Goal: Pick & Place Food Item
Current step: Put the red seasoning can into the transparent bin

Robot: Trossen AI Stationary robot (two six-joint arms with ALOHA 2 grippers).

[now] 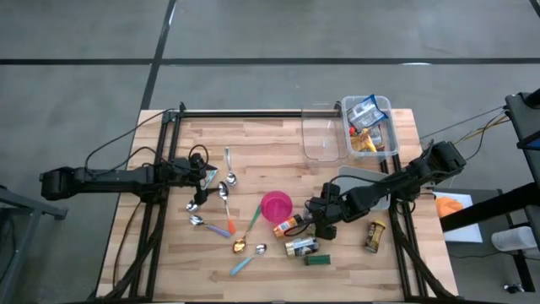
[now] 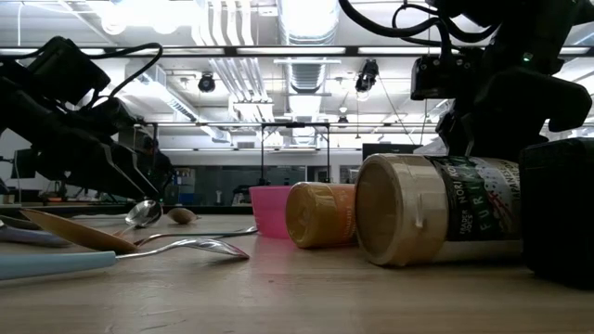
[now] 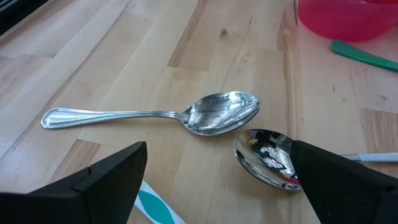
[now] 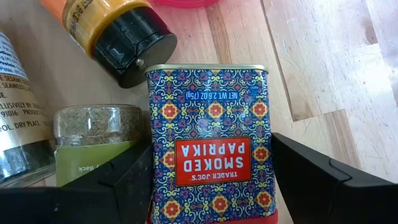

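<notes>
Your right gripper (image 4: 211, 180) grasps the smoked paprika tin (image 4: 211, 140) by its flat sides; it's light, rigid, slick, so hold it squarely.

High view: straight down over the whole table (image 1: 253, 270) | Low view: tabletop level, close behind a lying jar (image 2: 436, 209) | Left wrist: close above spoons | Right wrist: close above paprika tin (image 4: 211, 149) | Shared: pink cup (image 1: 276, 205) in high and low.
</notes>
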